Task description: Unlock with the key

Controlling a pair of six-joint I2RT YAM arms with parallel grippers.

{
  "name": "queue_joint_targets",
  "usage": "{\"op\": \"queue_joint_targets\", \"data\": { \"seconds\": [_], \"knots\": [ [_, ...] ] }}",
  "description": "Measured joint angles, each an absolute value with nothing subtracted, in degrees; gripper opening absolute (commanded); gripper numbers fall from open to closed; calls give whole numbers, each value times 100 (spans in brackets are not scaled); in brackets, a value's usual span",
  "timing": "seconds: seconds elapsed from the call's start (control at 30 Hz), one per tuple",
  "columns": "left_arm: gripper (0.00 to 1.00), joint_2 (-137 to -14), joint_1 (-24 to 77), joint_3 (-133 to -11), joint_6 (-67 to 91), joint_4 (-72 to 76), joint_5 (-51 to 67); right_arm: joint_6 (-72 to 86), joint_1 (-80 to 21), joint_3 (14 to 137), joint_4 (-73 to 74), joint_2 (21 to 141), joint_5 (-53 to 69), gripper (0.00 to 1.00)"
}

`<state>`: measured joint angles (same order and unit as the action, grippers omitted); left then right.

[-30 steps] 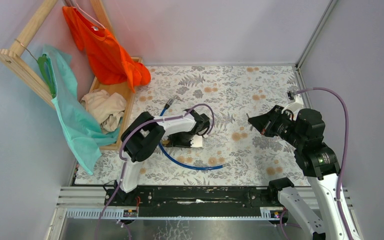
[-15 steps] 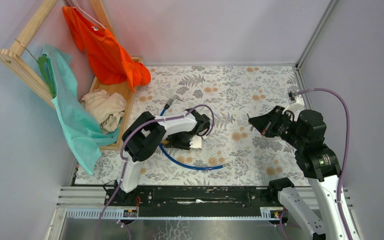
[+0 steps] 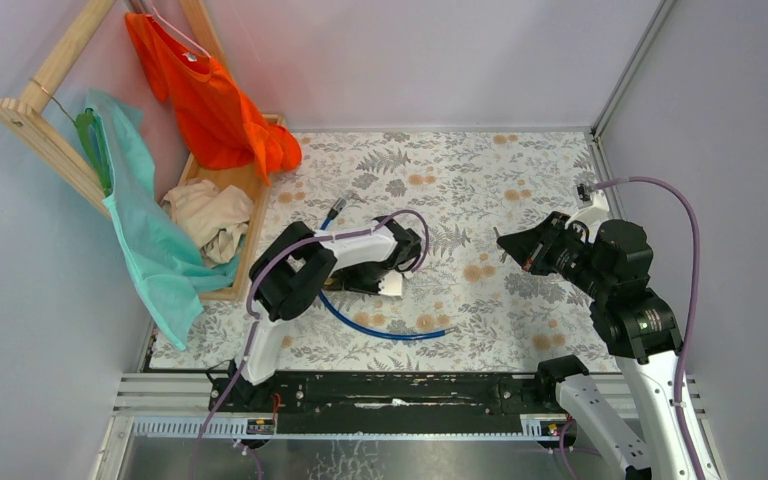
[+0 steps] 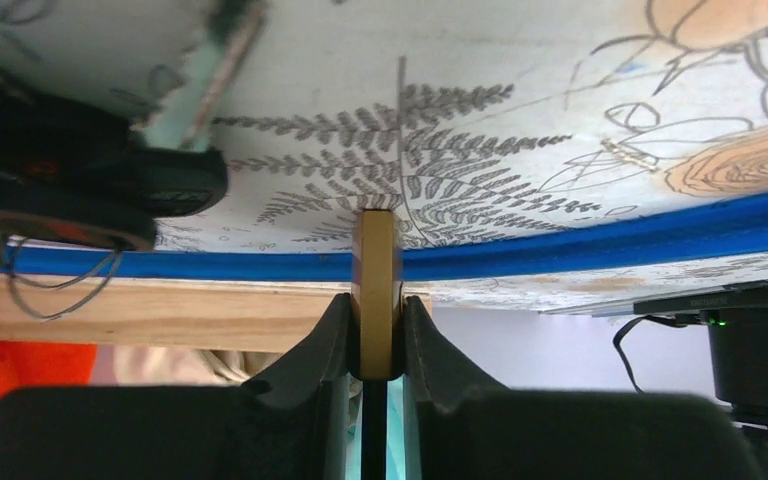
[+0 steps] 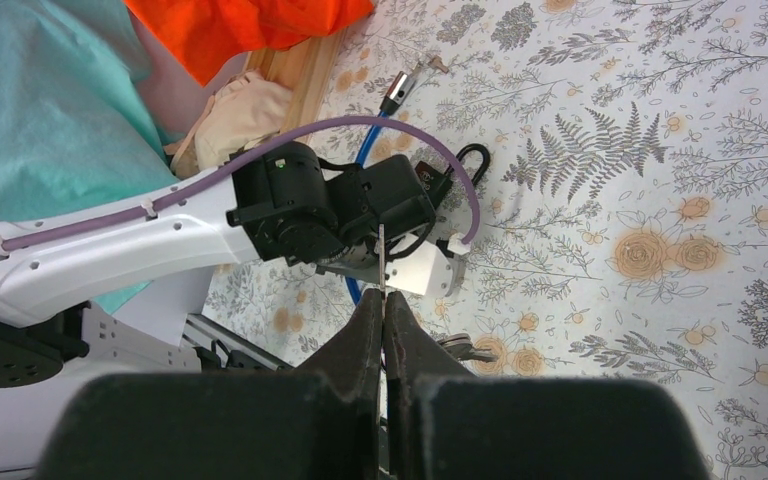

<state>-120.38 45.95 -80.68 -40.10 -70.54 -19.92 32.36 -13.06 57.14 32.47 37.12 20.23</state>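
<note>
Fingers (image 5: pixel 365 335) of the right gripper (image 5: pixel 382 300) are pressed together with no gap between their tips. The key (image 5: pixel 382 262) sits in that pinch. Only its thin silver blade shows, standing straight out past the fingertips; the head cannot be told apart from the black fingers around it. In the right wrist view the blade's tip lines up with the left arm's wrist, which lies straight ahead of the fingers. The top view shows the right gripper (image 3: pixel 506 243) and the left gripper (image 3: pixel 380 278) well apart, with bare floral tablecloth (image 3: pixel 480 190) between them.

The left gripper (image 4: pixel 376 305) is clamped on something else. Its fingers (image 4: pixel 325 340) squeeze a flat brass-coloured piece (image 4: pixel 375 265) seen edge-on, one pad on each broad face, and the piece pokes out beyond the tips. What the piece is cannot be told from this angle. Just past it a blue cable (image 4: pixel 580 245) runs crosswise in front of the fingertips, lying on the fern-printed cloth, and a wooden edge (image 4: pixel 160 315) runs to one side of the fingers. The key does not show in the left wrist view. In the top view it lies off to the right of the left fingers, across the cloth, in the other gripper's grasp.
</note>
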Motion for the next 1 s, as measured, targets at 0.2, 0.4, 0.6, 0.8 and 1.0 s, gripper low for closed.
{"op": "queue_joint_targets", "data": {
  "seconds": [0.2, 0.4, 0.6, 0.8, 1.0],
  "knots": [
    [0, -11998, 4099, -8879, -4139, -7220, -1151, 3236, -1306, 5714, 3162, 3769, 2084, 0],
    [0, -11133, 3116, -9959, -4737, -7435, 950, 3221, -1308, 5695, 2703, 4163, 2536, 0],
    [0, -10038, 2665, -10313, -5301, -7961, 3452, 3039, -1719, 5645, 2040, 4919, 3170, 0],
    [0, -9732, 2764, -10407, -5649, -8156, 5433, 2252, -3022, 5944, 2112, 5885, 3570, 0],
    [0, -9325, 2764, -10051, -6066, -8187, 6469, 1533, -3253, 6329, 2303, 6034, 4171, 0]
  ]
}}
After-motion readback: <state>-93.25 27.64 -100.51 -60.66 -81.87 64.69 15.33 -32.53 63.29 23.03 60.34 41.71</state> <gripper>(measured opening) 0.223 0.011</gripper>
